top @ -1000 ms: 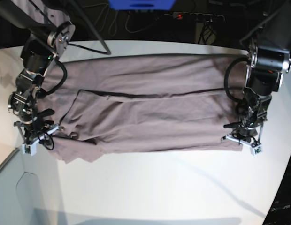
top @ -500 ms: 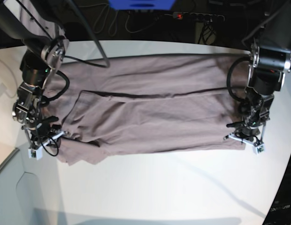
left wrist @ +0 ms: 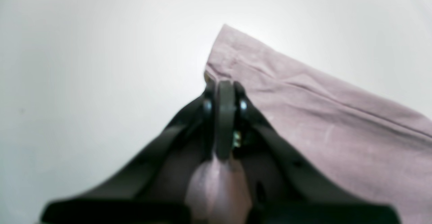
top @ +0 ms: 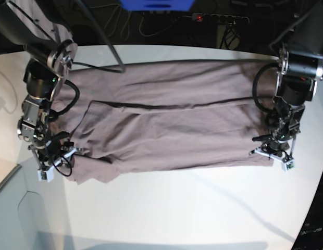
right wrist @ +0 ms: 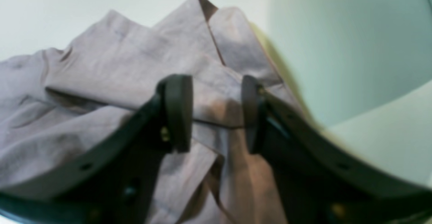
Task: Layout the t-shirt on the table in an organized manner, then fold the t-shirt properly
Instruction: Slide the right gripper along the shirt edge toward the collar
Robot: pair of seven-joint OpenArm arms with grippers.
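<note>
White tabletop (top: pixel 166 208) spreads under everything, smooth and curved along its far edge, and it is much bigger than what lies on it. Across its middle lies the t-shirt (top: pixel 172 125), a greyish-pink cloth stretched wide from side to side in the base view, doubled over itself so that a long dark fold line runs through it. Its near edge runs straight on that view's right and turns rumpled and bunched on the left.

On the right of the base view my left gripper (top: pixel 272 156) sits low at the shirt's near corner. From the left wrist camera its jaws are pressed together on the hemmed edge (left wrist: pixel 303 85) of the cloth, with a tuck of pink fabric bulging between the fingers behind the tips. The corner of the shirt juts out just past the fingertips, flat on the table.

On the left of the base view my right gripper (top: pixel 53 161) hangs over the crumpled end of the shirt. Its jaws stand apart, and the right wrist camera shows loose folds lying in the gap between the two dark pads (right wrist: pixel 179 112). I cannot tell whether either pad touches the cloth. A pointed flap (right wrist: pixel 202 11) of fabric sticks out beyond them.
</note>
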